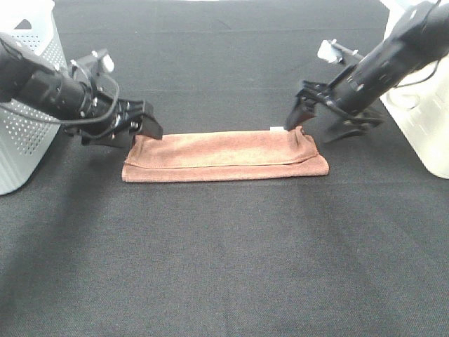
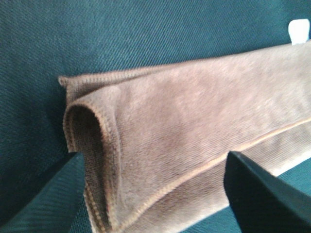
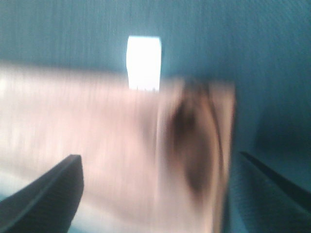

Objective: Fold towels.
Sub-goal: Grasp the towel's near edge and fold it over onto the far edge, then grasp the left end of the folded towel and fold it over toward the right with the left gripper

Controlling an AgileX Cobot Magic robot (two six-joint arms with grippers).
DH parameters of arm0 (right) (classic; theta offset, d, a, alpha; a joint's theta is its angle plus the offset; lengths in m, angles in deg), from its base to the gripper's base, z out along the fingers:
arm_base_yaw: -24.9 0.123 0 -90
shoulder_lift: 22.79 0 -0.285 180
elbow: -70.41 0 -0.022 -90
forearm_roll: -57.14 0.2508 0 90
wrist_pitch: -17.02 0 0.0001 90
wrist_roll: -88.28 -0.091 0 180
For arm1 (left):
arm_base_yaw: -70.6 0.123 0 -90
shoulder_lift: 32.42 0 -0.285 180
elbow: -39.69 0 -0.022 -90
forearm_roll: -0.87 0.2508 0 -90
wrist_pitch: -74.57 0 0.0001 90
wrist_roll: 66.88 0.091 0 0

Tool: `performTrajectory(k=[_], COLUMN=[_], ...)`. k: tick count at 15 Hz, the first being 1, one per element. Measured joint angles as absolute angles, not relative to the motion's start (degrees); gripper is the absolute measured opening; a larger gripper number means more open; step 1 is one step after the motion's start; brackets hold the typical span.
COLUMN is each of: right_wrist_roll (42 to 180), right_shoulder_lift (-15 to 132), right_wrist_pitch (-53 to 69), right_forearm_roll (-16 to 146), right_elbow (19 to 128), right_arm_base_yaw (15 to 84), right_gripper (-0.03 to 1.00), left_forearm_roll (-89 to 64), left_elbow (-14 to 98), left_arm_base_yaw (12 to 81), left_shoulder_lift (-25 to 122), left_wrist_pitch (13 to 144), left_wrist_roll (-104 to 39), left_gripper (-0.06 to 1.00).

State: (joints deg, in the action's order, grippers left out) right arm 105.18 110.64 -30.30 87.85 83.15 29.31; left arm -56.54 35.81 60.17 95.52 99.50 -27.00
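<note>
The terracotta towel lies on the black table cover, folded into a long narrow strip, with a small white tag at its far edge. My left gripper hovers at the strip's left end and is open. In the left wrist view its fingers stand wide apart over the looped fold of the towel, holding nothing. My right gripper is at the right end and also open. The right wrist view is blurred but shows the towel, its tag and the gripper spread wide above the end.
A white perforated basket stands at the left edge behind my left arm. A white container stands at the right edge beside my right arm. The black table cover stretches toward the front.
</note>
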Motion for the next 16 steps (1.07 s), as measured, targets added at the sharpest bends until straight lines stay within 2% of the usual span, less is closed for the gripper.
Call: performTrajectory(k=[5,9,11,13,15,16], right_wrist_roll=[98.8,98.7,98.7,98.7,98.7,98.7], right_shoulder_lift=[110.2,110.2,110.2,110.2,110.2,110.2], right_wrist_pitch=[-34.9,-34.5,-33.8,-33.6,-33.6,-33.6], right_forearm_roll=[79.5,79.3,79.3,79.3,78.9,78.9], right_elbow=[83.2,83.2,83.2,83.2,83.2,83.2], right_arm_base_yaw=[29.3,29.3,29.3,29.3,29.3,29.3], right_gripper=[0.79,0.79,0.79,0.79,0.79,0.79], left_forearm_roll=[-44.7,-45.4,-47.0,-48.7,-48.8,-48.8], left_elbow=[36.0,38.1,41.4,44.5,45.0,45.3], left_arm_base_yaw=[60.2,60.2,60.2,60.2,60.2,60.2], left_shoulder_lift=[97.4,100.0,102.4,104.8,105.8,105.9], left_wrist_pitch=[99.3,100.4,103.1,106.4,107.3,107.6], left_wrist_roll=[-46.3,-48.0,-48.1,-48.5,-48.8,-48.8], left_gripper=[0.76,0.74,0.69,0.45,0.08,0.03])
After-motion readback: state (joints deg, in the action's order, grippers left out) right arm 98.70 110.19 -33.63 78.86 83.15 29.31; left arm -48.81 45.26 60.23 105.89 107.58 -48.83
